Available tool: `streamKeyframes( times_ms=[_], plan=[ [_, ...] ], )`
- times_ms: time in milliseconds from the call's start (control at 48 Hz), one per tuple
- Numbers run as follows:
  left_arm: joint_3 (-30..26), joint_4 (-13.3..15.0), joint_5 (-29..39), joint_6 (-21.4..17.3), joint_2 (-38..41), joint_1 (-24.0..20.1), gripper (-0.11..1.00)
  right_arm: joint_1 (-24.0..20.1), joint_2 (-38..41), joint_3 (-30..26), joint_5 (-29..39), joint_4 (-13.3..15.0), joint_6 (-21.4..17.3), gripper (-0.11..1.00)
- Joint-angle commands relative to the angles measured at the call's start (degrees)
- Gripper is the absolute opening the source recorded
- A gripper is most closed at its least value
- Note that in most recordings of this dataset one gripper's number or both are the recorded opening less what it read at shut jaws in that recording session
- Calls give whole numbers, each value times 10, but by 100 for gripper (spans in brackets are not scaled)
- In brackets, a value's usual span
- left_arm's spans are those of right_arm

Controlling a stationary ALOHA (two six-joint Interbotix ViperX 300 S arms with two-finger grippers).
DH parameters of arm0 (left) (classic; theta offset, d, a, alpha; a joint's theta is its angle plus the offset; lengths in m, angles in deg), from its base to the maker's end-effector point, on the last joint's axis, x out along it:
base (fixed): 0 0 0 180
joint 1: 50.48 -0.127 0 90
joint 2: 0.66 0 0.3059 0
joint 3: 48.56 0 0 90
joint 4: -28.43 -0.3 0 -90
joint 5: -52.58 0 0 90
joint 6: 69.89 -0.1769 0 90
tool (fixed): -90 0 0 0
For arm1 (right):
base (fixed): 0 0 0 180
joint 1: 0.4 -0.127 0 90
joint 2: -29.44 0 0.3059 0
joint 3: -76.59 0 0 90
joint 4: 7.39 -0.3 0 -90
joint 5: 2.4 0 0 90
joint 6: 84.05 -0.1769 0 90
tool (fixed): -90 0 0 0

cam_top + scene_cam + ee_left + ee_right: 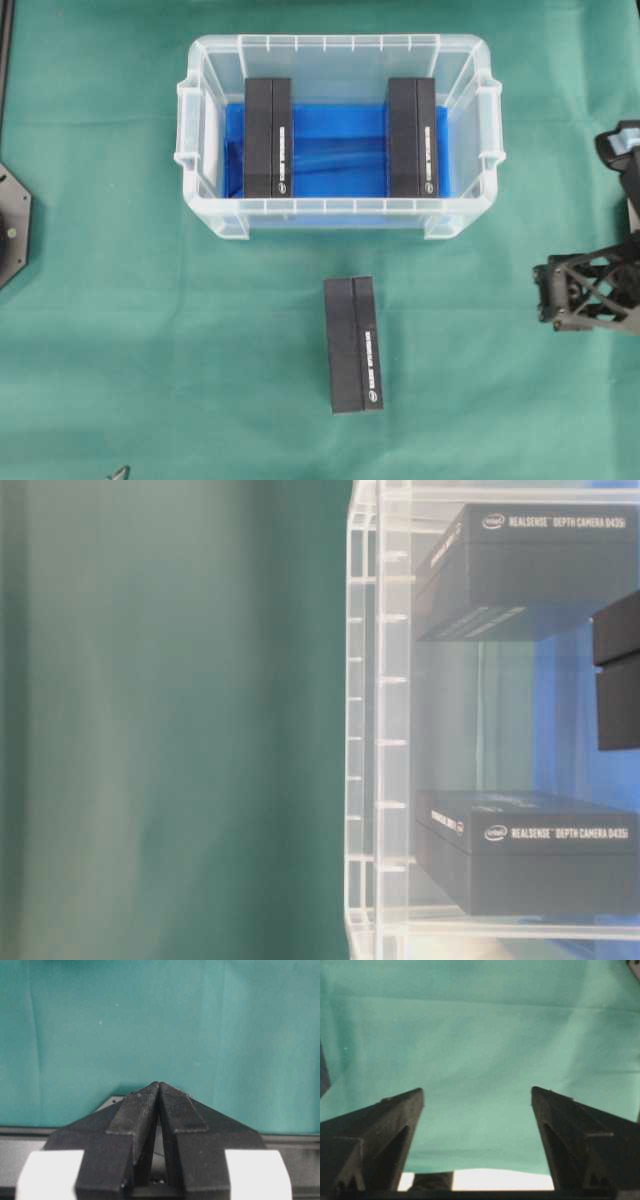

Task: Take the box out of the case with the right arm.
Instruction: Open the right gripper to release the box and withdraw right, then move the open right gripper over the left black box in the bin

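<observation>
- Overhead view: the black and grey lattice right gripper (556, 295) sits at the right edge of the green cloth-covered worktop (120, 330), its arm running off the frame; how wide its jaws stand does not show here.
- Well to the left of that gripper, and slightly nearer the bottom edge, a black rectangular box with white lettering (353, 344) lies flat on the cloth, outside the case. Its long axis runs top to bottom in the view.
- Up and to the left of the gripper stands the clear plastic case with a ribbed rim and blue floor lining (465, 215). Inside it lie two more black boxes, one (412, 137) by the right wall and one (267, 137) by the left wall, parallel, long axes top to bottom.
- Table-level view: the case's clear wall (385, 730) fills the right side, with lettered black boxes visible through it; no gripper shows clearly.
- Left wrist view: the left gripper (159, 1091), black with white parts behind, has its fingertips pressed together, holding nothing, over bare green cloth.
- Right wrist view: the right gripper's fingers (395, 1125) stand wide apart with only green cloth between them; no box lies in the gap.
</observation>
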Motion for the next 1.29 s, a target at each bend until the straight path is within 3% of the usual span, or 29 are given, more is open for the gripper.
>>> streamKeyframes(
  times_ms=[0, 104, 229, 354, 562, 750, 896, 1271],
  plan=[
    [-10, -1, -2, -1, 1, 1, 0, 1, -16, -1, 3, 13, 3, 87],
    [-8, -2, -2, -1, 0, 1, 0, 19, -23, 6, 6, 26, 16, 87],
    [-8, -2, -2, 0, 1, 1, 0, 76, -37, 23, 8, 27, 76, 87],
    [-8, -1, -2, 0, 2, 1, 0, 152, -54, 38, 4, 26, 169, 87],
    [-8, -2, -2, 0, 1, 1, 0, 315, -65, 43, -8, 26, 343, 87],
    [-8, -2, -2, 0, 1, 1, 0, 411, -62, 40, -27, 23, 446, 87],
    [-8, -2, -2, 0, 1, 1, 0, 442, -60, 40, -33, 18, 477, 87],
    [-8, -1, -2, 0, 4, 1, 0, 442, -60, 41, -33, 12, 477, 87]
  ],
)
